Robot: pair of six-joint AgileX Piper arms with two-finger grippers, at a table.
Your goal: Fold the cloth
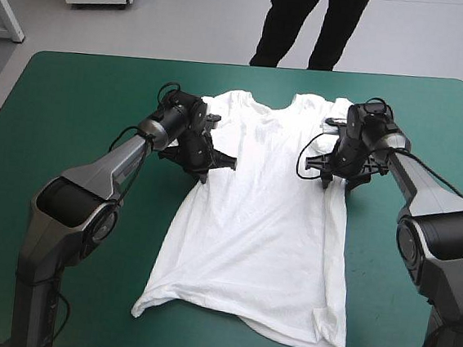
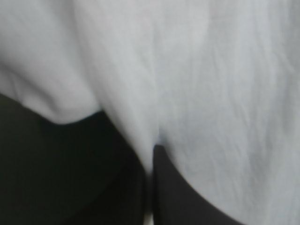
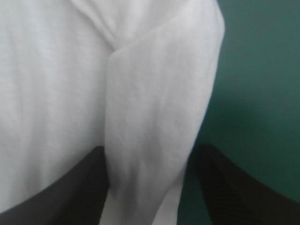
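While the white short-sleeved T-shirt (image 1: 259, 225) lies spread flat across the middle of the teal-green table cover (image 1: 64, 125), collar toward the far edge and hem toward the near edge, my left gripper (image 2: 152, 152) is pinched together on its cloth at the left side edge, a thin white sliver between the black fingers (image 2: 180, 199). My right gripper (image 3: 150, 150) stands apart, with a raised fold of the right side edge in the gap. Both my arms reach forward, wrists bent down onto the shirt. Its fabric is lightly wrinkled, and the near hem corners are curled.
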